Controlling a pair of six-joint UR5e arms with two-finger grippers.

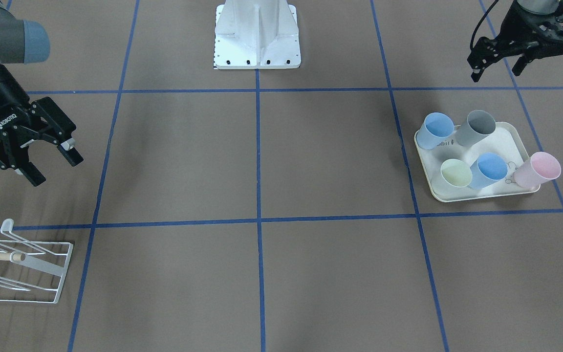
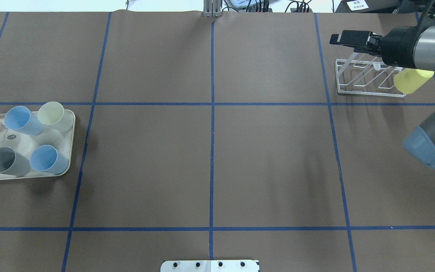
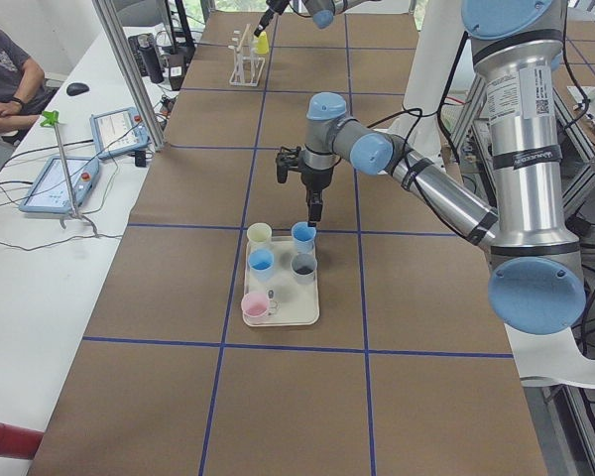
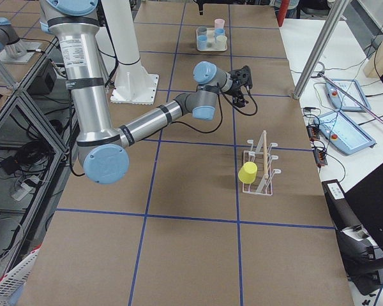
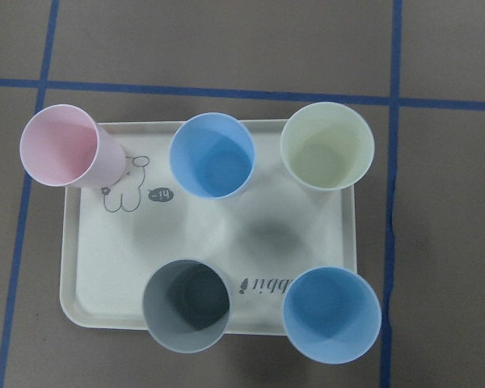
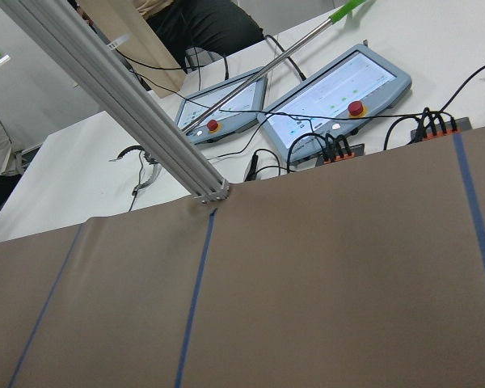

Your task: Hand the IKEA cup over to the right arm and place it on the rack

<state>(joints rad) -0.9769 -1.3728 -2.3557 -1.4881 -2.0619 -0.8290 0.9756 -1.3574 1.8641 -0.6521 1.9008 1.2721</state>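
Cups, five, on tray (image 5: 97,267), as the left wrist view has them: pink cup (image 5: 58,148) at 10 o'clock, blue cup (image 5: 212,155) at 12, green cup (image 5: 326,145) at 2, grey cup (image 5: 186,305) at 7, second blue cup (image 5: 331,314) at 5. All upright, mouths up. Tray sits at the left end of the worktop (image 1: 311,156).

Left gripper (image 1: 498,72): released, empty, above the tray.

Right gripper (image 1: 56,168): released, empty, near the rack (image 4: 260,169) at the far right end.

Yellow cup (image 4: 247,172): hung on the rack.

Risks, judged:
- Cups stand close together. A finger lowered between two could knock the neighbour over.
- Pink cup sits at the tray's corner, on or over the rim. A nudge may tip it off.
- Smooth, tapered walls could slip during the hand-over if one gripper lets go before the other has closed.
- Rack looks light. A cup pushed on at an angle could shift it or knock the yellow cup off.

Hard to make out:
- Which cup goes next.
- Whether the pink cup's base is inside the tray.
- Left gripper's height over the cups.
- Neither wrist view shows its own gripper.
- Rack is cut off by the front view's edge and partly covered by the right arm from overhead.
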